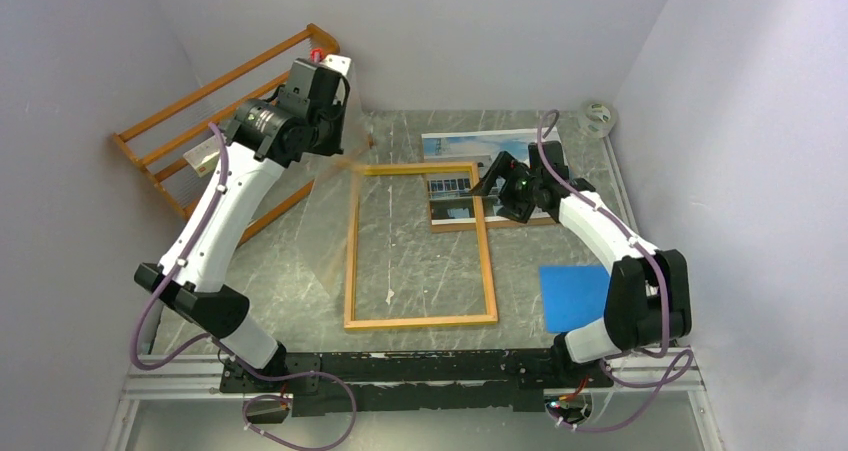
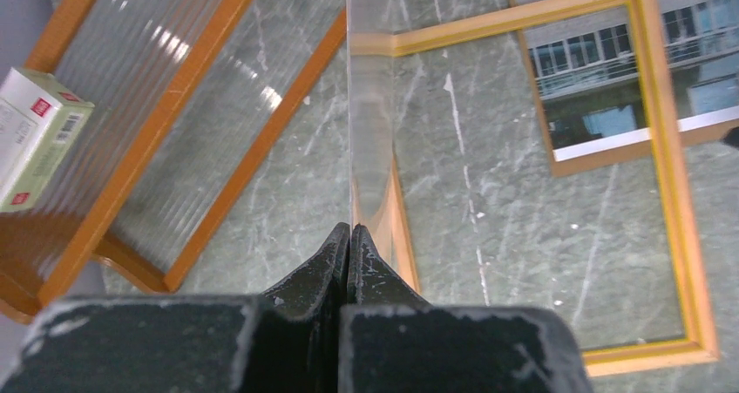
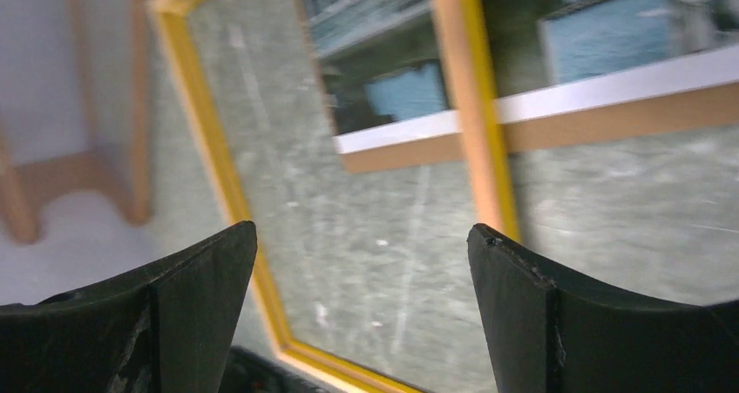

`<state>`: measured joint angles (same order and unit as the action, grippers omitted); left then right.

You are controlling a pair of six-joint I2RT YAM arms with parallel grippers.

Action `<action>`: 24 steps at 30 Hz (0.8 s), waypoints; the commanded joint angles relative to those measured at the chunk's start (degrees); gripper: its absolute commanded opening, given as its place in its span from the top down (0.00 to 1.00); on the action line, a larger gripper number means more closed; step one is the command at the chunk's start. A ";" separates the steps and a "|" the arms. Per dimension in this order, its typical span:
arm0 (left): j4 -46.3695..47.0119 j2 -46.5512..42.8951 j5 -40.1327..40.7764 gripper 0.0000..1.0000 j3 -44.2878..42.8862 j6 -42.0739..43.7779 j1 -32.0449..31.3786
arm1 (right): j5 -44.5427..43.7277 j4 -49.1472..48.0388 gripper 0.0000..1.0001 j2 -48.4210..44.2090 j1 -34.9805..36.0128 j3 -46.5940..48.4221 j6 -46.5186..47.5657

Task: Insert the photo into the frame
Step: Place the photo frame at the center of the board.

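Observation:
The yellow frame (image 1: pixel 352 261) (image 2: pixel 671 175) (image 3: pixel 209 123) lies flat on the grey table as an open rectangle. The photo (image 1: pixel 470 146) (image 2: pixel 593 88) (image 3: pixel 383 88) lies face up at the back right on a brown backing board (image 1: pixel 500 222) (image 3: pixel 610 123), and the frame's far right corner overlaps both. My left gripper (image 1: pixel 340 146) (image 2: pixel 350 229) is shut on the edge of a clear pane (image 2: pixel 366 132) (image 1: pixel 335 211), held on edge above the frame's left side. My right gripper (image 1: pixel 490 184) (image 3: pixel 362 232) hangs open over the frame's right rail, with nothing between its fingers.
An orange slatted rack (image 1: pixel 230 91) (image 2: pixel 253 158) leans at the back left with a small white-and-green box (image 1: pixel 203 154) (image 2: pixel 35 136) by it. A blue sheet (image 1: pixel 575 296) lies near the right arm's base. A tape roll (image 1: pixel 598 118) sits in the back right corner. Walls close in on both sides.

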<state>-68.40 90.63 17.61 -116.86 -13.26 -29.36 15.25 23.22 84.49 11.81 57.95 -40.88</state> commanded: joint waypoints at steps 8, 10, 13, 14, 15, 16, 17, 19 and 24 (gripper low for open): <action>17.28 0.21 11.61 0.98 8.44 12.26 -8.06 | 11.64 -21.81 0.06 -2.44 6.34 0.70 -27.78; 20.51 1.00 15.09 0.98 10.83 15.23 -10.71 | 11.30 -26.34 0.05 -2.29 7.62 0.43 -31.31; 22.14 1.89 15.54 0.98 14.10 14.26 -13.04 | 10.71 -30.47 0.04 -1.37 8.75 0.48 -34.50; 22.67 1.98 14.93 0.97 15.26 13.69 -13.71 | 10.33 -31.57 0.03 -1.08 8.97 0.38 -35.05; 23.29 2.00 14.30 0.98 16.36 11.39 -14.39 | 9.75 -32.82 0.02 -0.94 9.08 0.01 -36.49; 23.88 1.93 13.69 0.97 17.38 10.20 -14.86 | 8.95 -33.97 0.02 -0.83 9.20 -0.29 -37.41; 24.53 1.84 13.05 0.97 18.37 9.04 -15.23 | 8.14 -34.66 0.02 -0.77 9.32 -0.41 -38.06; 25.45 1.74 11.15 0.97 20.07 7.66 -15.89 | 6.62 -33.62 0.01 -0.62 9.32 0.95 -38.04; 28.00 1.03 8.82 0.97 23.17 8.85 -17.02 | 4.65 -24.08 0.02 2.22 9.38 9.51 -36.80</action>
<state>-45.06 92.75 28.08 -94.87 -3.66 -45.63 22.50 -4.29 84.88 20.95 59.75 -76.71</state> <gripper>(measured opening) 0.033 0.987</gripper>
